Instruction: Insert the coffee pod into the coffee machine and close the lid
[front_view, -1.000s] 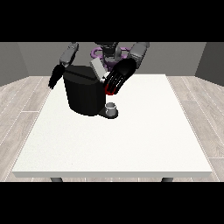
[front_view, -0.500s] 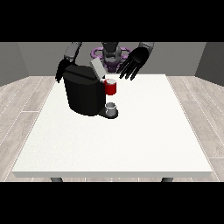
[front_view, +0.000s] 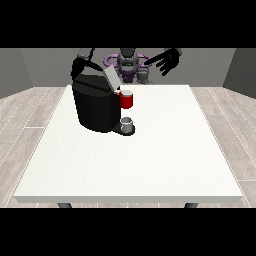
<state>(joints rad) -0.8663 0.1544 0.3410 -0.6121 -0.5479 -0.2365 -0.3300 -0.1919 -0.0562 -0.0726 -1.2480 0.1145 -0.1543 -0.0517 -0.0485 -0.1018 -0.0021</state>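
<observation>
The black coffee machine stands on the white table, left of centre and towards the back. Its grey lid is tilted up. A red thing at the machine shows at its front, just under the lid. Below it a small grey thing sits on the machine's base. The hand at the view's right is raised high and well clear of the machine, open with fingers spread and holding nothing. The hand at the view's left is behind the machine's top, partly hidden.
The robot's torso is behind the table's far edge. White table surface stretches in front of and to the right of the machine. Grey wooden floor surrounds the table.
The hand at the view's right has lifted from the machine's front, up and to the right. The red thing now shows fully.
</observation>
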